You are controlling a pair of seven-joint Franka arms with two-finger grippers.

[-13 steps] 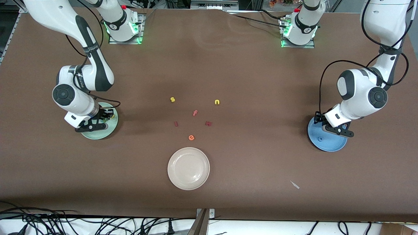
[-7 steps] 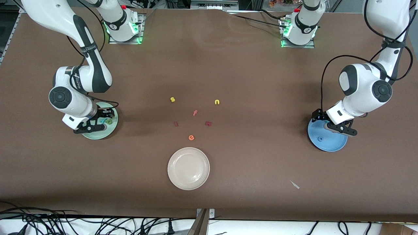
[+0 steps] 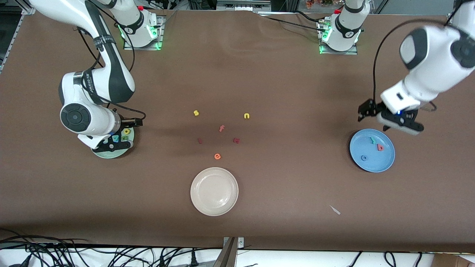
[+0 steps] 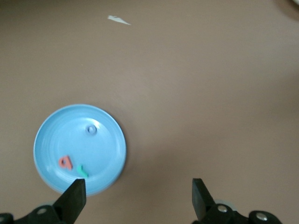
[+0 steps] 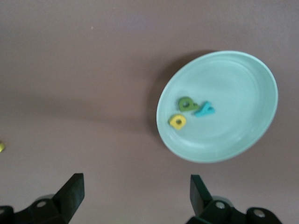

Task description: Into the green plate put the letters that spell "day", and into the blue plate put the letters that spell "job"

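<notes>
Tabletop (image 3: 259,74), brown, carrying three plates and scattered letter pieces.

Green plate (image 3: 111,152) at the right arm's end of the tabletop, partly covered by the right arm in the front view. It holds a green "d" (image 5: 188,103), a yellow "a" (image 5: 177,121) and a teal "y" (image 5: 204,110), clustered and touching or nearly so.

Right tool (image 5: 135,193): fingers spread wide, nothing between them, up in the air just beside the green plate; the three letters lie apart from its fingertips.

Blue plate (image 3: 386,163) at the left arm's end of the tabletop. It holds a teal "j" (image 3: 372,140), a pinkish-red "b" (image 3: 380,147) just beside it, and a blue "o" (image 3: 364,158) apart from both, nearer the front camera.

Left tool (image 4: 138,196): fingers spread wide, empty, raised over the tabletop at the plate's rim; the plate and its letters are clear of the fingers.

Loose letters mid-tabletop, between the two plates: yellow "s" (image 3: 196,113), yellow "n" (image 3: 246,116), pink "f" (image 3: 221,128), two dark red pieces (image 3: 200,140) whose shapes cannot be read, orange "e" (image 3: 217,156).

Cream-white plate (image 3: 214,191), bare, nearer the front camera than the loose letters.

Pale scrap (image 3: 335,210) on the tabletop, nearer the front camera than the blue plate.
</notes>
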